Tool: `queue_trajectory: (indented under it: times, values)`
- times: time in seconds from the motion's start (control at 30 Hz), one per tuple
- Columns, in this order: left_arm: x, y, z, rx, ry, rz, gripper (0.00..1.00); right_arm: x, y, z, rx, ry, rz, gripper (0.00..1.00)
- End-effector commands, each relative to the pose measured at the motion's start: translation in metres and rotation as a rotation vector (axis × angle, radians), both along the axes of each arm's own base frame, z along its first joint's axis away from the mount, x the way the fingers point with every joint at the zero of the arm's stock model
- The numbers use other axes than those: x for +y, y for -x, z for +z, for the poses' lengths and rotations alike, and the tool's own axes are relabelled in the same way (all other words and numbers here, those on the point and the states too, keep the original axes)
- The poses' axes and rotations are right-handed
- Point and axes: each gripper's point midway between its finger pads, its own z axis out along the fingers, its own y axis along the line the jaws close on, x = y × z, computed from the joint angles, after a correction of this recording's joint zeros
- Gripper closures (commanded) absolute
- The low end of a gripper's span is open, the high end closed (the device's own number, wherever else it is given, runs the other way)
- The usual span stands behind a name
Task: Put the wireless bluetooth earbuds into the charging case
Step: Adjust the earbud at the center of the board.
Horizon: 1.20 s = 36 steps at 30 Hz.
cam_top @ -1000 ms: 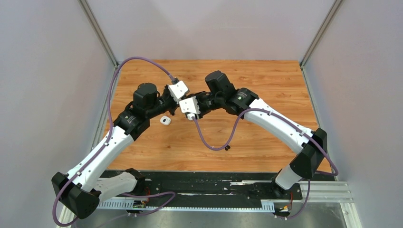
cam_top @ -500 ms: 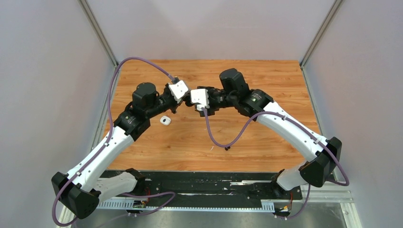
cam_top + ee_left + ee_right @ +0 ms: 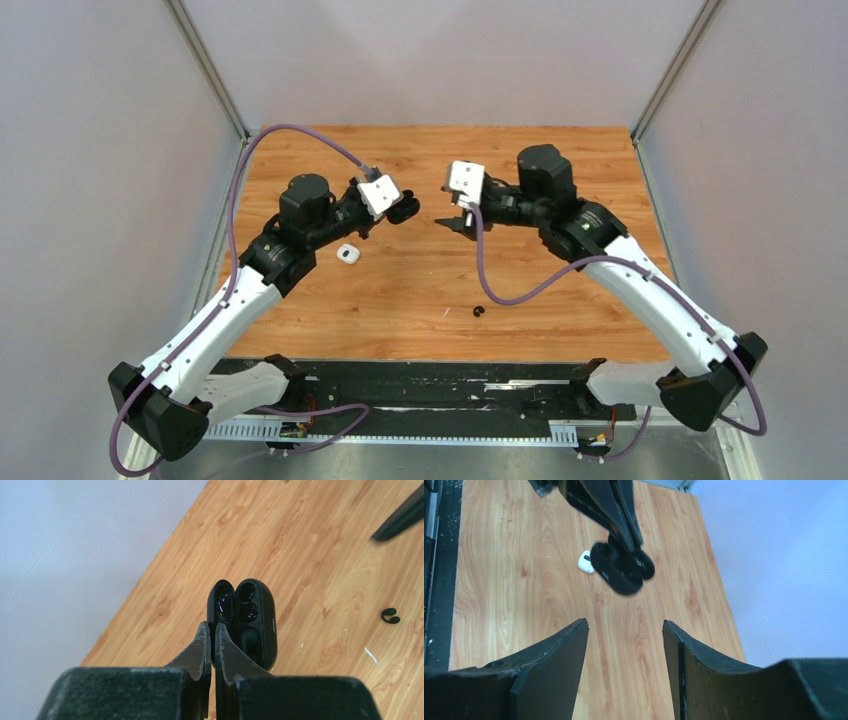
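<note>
While my left gripper [image 3: 211, 628] pinches the open black case [image 3: 252, 617] and my right gripper [image 3: 625, 625] gapes empty, one black earbud [image 3: 477, 311] lies loose on the near table [image 3: 400, 325]

I drew the right claw [image 3: 450, 222] back from the left claw [image 3: 211, 630], off toward the right side of the tabletop [image 3: 560, 300], and its jaws spread apart. From above, that uncovered the black charging case [image 3: 404, 209] pinched in the left claw.
</note>
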Motion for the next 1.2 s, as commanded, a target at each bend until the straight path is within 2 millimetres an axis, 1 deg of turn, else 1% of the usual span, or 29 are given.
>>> queue_trajectory:
  times: [0.0,0.07,0.17,0.23,0.3,0.33,0.4,0.43,0.5,0.57,0.67,0.77,0.83,0.9,0.97,1.07,1.17]
  values:
    - [0.005,0.0,0.025,-0.077,-0.008,0.012,1.0,-0.034,0.004,-0.01,0.131,-0.074,-0.13,0.41]
    - [0.006,0.001,0.023,-0.074,-0.014,0.012,1.0,-0.05,0.01,-0.043,0.216,-0.045,-0.145,0.45]
    - [0.007,0.001,0.021,-0.069,-0.025,0.016,1.0,-0.072,0.025,-0.102,0.356,0.044,-0.117,0.52]
    - [0.007,0.002,0.019,-0.064,-0.032,0.013,1.0,-0.079,0.04,-0.141,0.446,0.127,-0.076,0.59]
    - [0.008,0.003,0.018,-0.059,-0.037,0.011,1.0,-0.085,0.057,-0.177,0.51,0.201,-0.012,0.62]
    - [0.008,0.004,0.017,-0.058,-0.04,0.011,1.0,-0.086,0.063,-0.194,0.538,0.228,0.012,0.61]
    - [0.01,0.004,0.017,-0.058,-0.044,0.012,1.0,-0.089,0.068,-0.219,0.579,0.275,0.041,0.6]
    - [0.01,0.005,0.017,-0.058,-0.045,0.014,1.0,-0.089,0.068,-0.228,0.593,0.294,0.048,0.6]
    - [0.012,0.006,0.017,-0.058,-0.05,0.018,1.0,-0.089,0.063,-0.241,0.608,0.325,0.051,0.6]
    - [0.014,0.007,0.016,-0.057,-0.054,0.02,1.0,-0.088,0.057,-0.248,0.591,0.343,0.061,0.6]
    - [0.015,0.009,0.014,-0.055,-0.054,0.02,1.0,-0.088,0.055,-0.258,0.563,0.38,0.115,0.58]
    - [0.014,0.01,0.013,-0.05,-0.05,0.018,1.0,-0.088,0.056,-0.269,0.528,0.426,0.159,0.59]
    - [0.014,0.009,0.014,-0.051,-0.048,0.019,1.0,-0.084,0.054,-0.27,0.524,0.442,0.163,0.61]
    - [0.015,0.009,0.016,-0.055,-0.048,0.022,1.0,-0.078,0.053,-0.267,0.537,0.438,0.154,0.64]
    - [0.015,0.009,0.016,-0.056,-0.048,0.022,1.0,-0.073,0.057,-0.267,0.559,0.435,0.151,0.67]
    - [0.014,0.009,0.015,-0.054,-0.046,0.023,1.0,-0.075,0.063,-0.274,0.568,0.456,0.14,0.69]
    - [0.014,0.009,0.014,-0.049,-0.042,0.022,1.0,-0.078,0.065,-0.28,0.562,0.472,0.138,0.73]
